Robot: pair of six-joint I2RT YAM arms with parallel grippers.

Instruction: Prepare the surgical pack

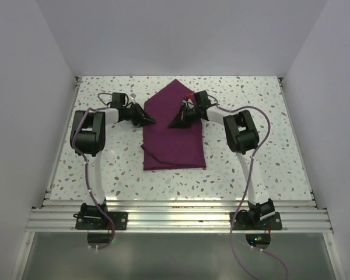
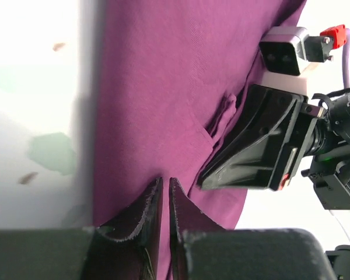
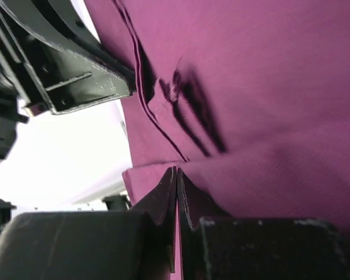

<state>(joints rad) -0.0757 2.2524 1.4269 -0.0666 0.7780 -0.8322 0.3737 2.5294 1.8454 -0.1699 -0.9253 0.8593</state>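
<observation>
**Cloth lay folded mid-table, a gripper at each side**

Left gripper (image 1: 150, 121) sat at the left edge of the maroon cloth (image 1: 174, 149). Its fingers were nearly together, with only a thin slit between them, and I could not tell whether any fabric was caught there. The cloth rested as a folded bundle in the middle of the speckled table (image 1: 268, 122). Right gripper (image 1: 171, 124) lay on the bundle's upper part, fingers pressed together on a raised fold of cloth.
</observation>
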